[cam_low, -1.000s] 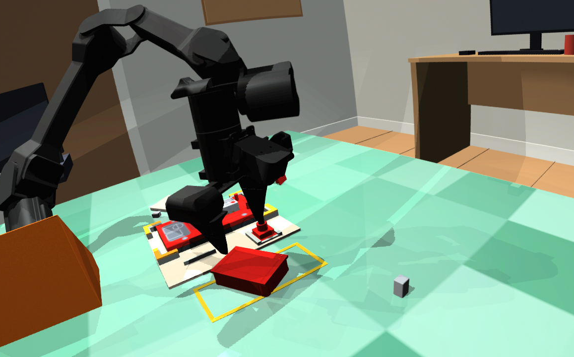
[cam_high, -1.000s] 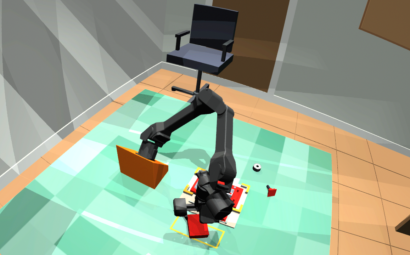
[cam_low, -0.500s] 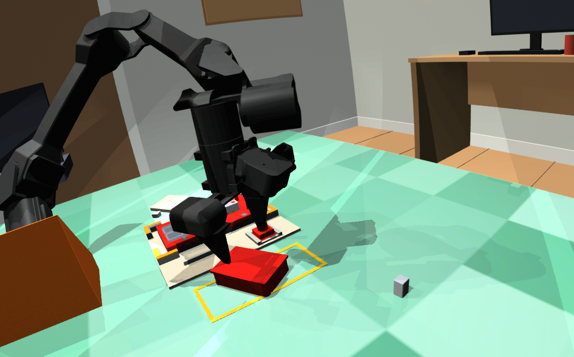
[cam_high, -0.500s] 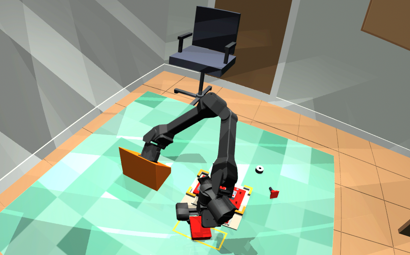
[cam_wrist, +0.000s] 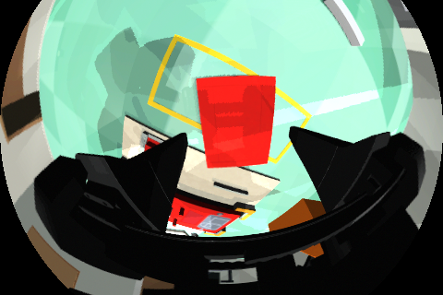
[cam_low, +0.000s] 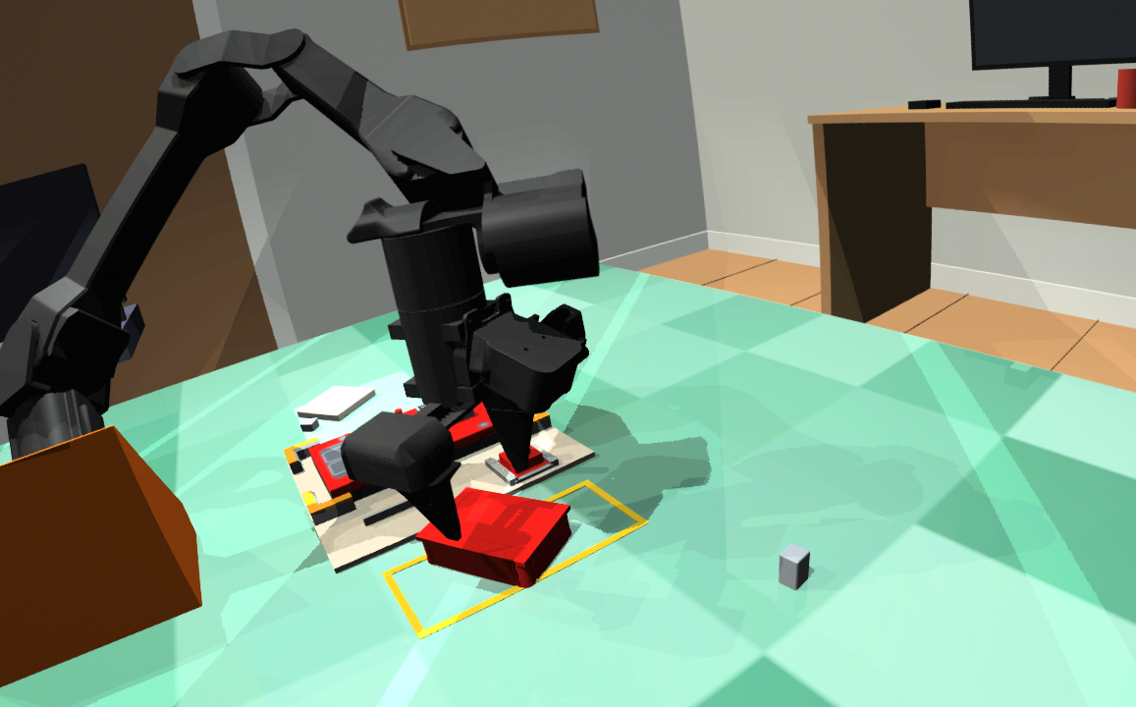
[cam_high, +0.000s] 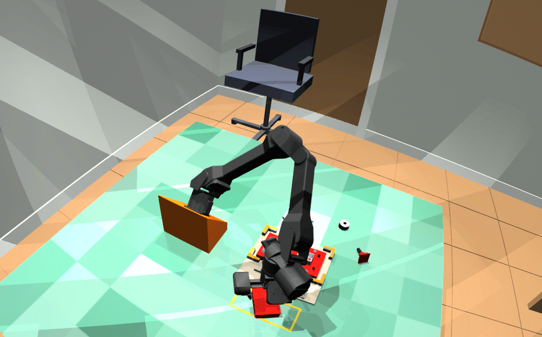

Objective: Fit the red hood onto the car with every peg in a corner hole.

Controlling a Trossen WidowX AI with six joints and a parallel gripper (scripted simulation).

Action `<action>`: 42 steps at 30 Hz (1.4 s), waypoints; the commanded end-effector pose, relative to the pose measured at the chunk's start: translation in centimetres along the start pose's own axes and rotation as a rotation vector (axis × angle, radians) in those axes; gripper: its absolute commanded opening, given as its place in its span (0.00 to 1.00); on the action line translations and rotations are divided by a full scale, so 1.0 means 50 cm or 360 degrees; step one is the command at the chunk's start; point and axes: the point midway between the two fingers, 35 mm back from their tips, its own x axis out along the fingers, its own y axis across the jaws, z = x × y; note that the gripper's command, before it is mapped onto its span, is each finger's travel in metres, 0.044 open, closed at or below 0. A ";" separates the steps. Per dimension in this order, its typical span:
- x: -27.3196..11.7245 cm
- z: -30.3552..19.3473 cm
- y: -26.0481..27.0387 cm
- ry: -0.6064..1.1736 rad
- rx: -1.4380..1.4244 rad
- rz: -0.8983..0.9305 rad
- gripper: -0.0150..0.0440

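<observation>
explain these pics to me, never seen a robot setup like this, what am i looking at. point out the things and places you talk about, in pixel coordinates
The machine is one black jointed arm ending in a two-fingered gripper [cam_high: 266,299] [cam_low: 488,505] [cam_wrist: 240,135]. The top picture looks down from above, the exterior one from the side, and the wrist one from the arm's own wrist, past its fingers.

On the green surface lies the red hood [cam_high: 266,304] [cam_low: 501,527] [cam_wrist: 237,122], partly over a yellow outline [cam_high: 291,330] [cam_low: 402,605] [cam_wrist: 159,71]. Beside it, the car chassis [cam_high: 319,264] [cam_low: 470,428] [cam_wrist: 196,214] sits in its jig.

Nothing is held: the fingers stand wide open above the hood.
</observation>
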 end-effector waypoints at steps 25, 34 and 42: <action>0.040 -0.004 -0.001 0.0009 0.0006 0.0003 1.00; 0.049 -0.004 -0.001 0.0009 0.0006 0.0004 1.00; 0.057 -0.005 -0.001 0.0009 0.0006 0.0004 1.00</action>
